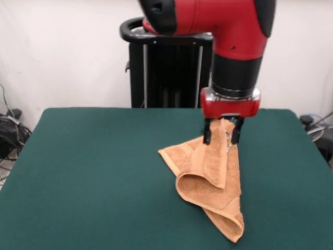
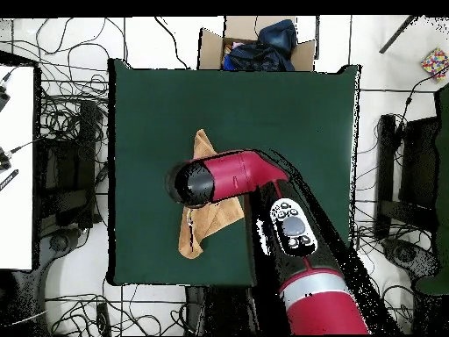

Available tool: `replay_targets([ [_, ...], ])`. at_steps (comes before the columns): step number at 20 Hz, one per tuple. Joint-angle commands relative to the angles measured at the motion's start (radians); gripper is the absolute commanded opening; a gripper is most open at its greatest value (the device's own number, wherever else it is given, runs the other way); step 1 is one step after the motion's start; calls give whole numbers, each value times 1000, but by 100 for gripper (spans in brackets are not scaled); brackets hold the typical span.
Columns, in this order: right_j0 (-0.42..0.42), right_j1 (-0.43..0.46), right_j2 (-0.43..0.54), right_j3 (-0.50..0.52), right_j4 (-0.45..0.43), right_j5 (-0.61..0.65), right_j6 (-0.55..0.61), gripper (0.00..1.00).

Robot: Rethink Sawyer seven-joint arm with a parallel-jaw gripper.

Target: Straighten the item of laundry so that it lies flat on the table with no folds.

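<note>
Around the table there is plenty of clutter: cables sprawl over the floor on the overhead view's left side, and a cardboard box with dark blue cloth in it sits just past the table's far edge from the robot. A small multicoloured cube lies on the floor at the top right of that view. In the front view a black frame stands behind the table against a pale wall, with more cables at the left edge.

Only the arm stands between the camera and the towel here. On the green top only the towel lies, right of centre in the front view, and it is bunched: one corner is lifted, a flap hangs folded over the middle, and a rolled fold curves across the near part, ending in a point toward the near right.

The red and black arm drops from above, wrist straight down, and the gripper sits right over the towel's far end. Its two dark fingers are pinched on the raised corner, cloth showing between them.

From overhead the arm reaches from the bottom and covers the towel's middle; tan cloth peeks out on both sides of it. The dark green surface is otherwise smooth.
</note>
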Motion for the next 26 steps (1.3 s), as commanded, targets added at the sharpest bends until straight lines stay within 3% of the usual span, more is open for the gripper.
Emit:
replay_targets([
  [1, -3, 74, -82, -65, -75, -25, 56, 100],
  [9, 11, 148, -118, -121, -103, -73, 62, 100],
  [21, -2, 232, -116, -129, -100, -145, 50, 100],
  [26, -9, 189, -100, -57, -70, -156, 50, 100],
])
